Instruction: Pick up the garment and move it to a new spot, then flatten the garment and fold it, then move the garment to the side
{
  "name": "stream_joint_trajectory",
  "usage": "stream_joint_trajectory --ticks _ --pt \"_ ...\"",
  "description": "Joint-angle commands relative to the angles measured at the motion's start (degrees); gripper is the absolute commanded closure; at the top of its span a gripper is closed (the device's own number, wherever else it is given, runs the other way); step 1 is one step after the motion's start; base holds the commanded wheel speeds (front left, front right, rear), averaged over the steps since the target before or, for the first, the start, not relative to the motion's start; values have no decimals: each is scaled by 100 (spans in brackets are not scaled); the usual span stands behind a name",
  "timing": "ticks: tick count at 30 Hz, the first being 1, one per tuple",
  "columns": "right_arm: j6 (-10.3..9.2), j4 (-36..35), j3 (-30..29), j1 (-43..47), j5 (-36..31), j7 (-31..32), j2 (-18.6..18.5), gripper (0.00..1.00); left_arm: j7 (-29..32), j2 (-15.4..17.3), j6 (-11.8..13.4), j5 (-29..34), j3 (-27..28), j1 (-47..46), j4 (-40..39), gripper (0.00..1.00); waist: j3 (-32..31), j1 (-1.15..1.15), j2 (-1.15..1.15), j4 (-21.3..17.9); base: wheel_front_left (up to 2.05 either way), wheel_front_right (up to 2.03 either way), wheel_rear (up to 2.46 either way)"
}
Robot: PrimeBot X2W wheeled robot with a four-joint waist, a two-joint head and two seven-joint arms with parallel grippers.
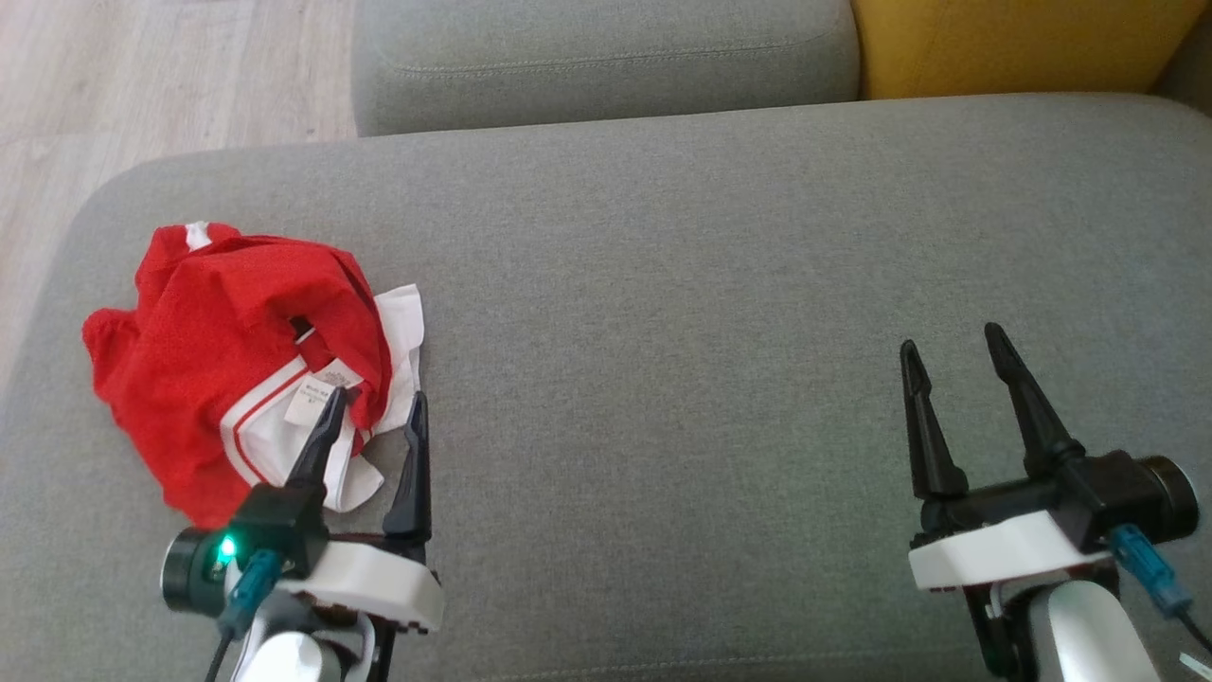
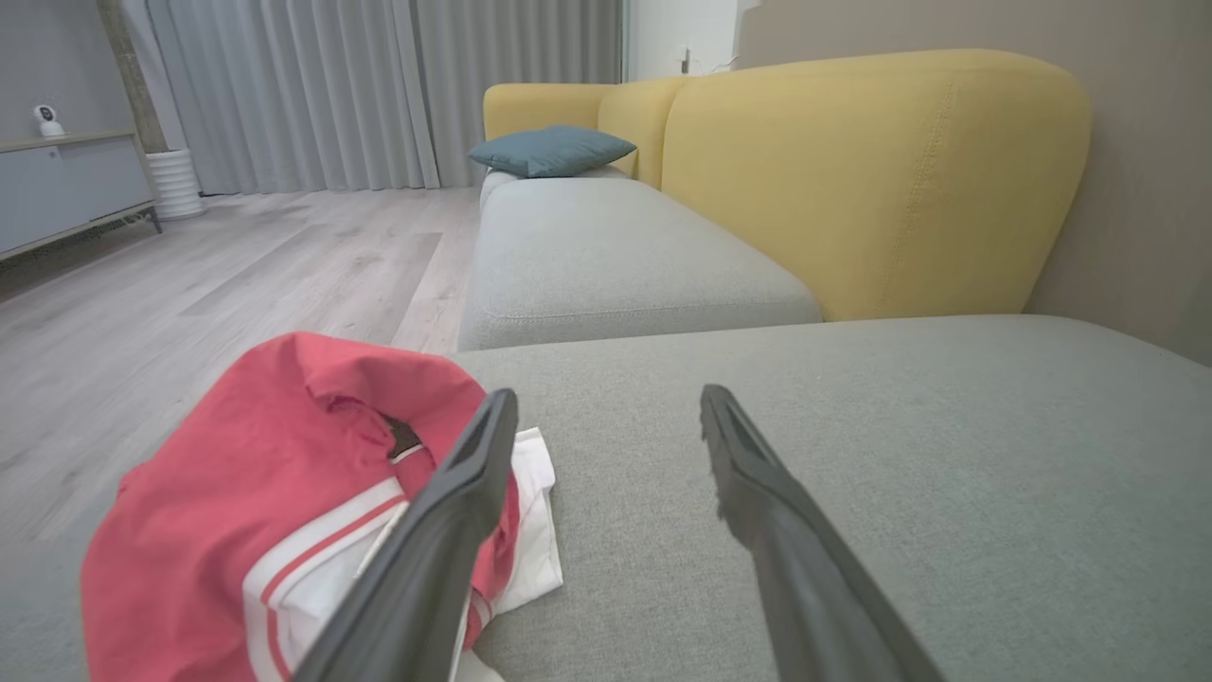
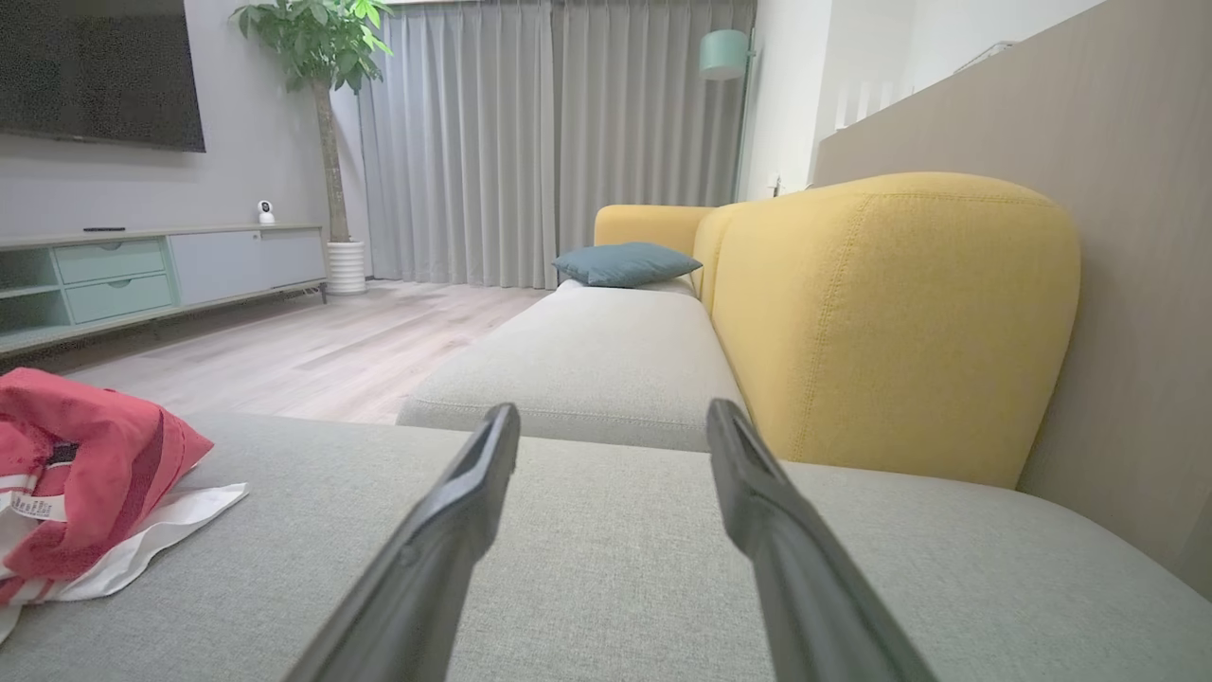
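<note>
Coarse matt grey cloth on sofa seat (image 1: 710,284), thin crumpled cloth garment (image 1: 208,350), smooth dark plastic end effector fingers (image 1: 1032,403), matt wood-grain floor (image 1: 142,76).

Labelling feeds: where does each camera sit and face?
Head: from the head, down onto the grey fabric sofa seat; left pincer and right pincer show, open.
Left wrist: from that wrist, along its own pincer toward the yellow fabric backrest.
Right wrist: likewise, along its own pincer.
All share the crumpled red-and-white cloth garment.
</note>
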Motion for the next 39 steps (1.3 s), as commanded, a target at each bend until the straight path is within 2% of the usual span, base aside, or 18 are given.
stream_joint_trajectory --ticks 1,5,9,18,25,33,39 --pt "-3 -274 121 -125 -119 -96 -47 0 -94 85 53 125 136 -355 -305 0 4 0 0 4 0 0 0" --pt "-3 -312 157 -101 -25 -163 -48 0 -161 -21 40 114 296 -276 -489 0 12 0 0 8 0 0 0" --pt "-3 -243 169 -59 277 -231 -50 0 -228 -209 -99 139 555 -134 -581 0 5 0 0 7 0 0 0" --pt "-3 169 79 46 814 -381 -53 0 -376 -722 -736 485 1184 128 -439 0 -50 0 0 -8 0 0 0" --pt "-3 327 56 40 991 -381 -53 0 -376 -889 -1028 603 1444 160 -289 0 -63 0 0 -47 0 0 0" --pt "-3 371 31 6 960 -381 -53 0 -377 -959 -1208 673 1588 130 -209 0 -58 0 0 -12 0 0 0" --pt "-3 409 36 45 941 -381 -53 0 -377 -967 -1215 631 1574 101 -150 0 -94 0 0 292 0 0 0"
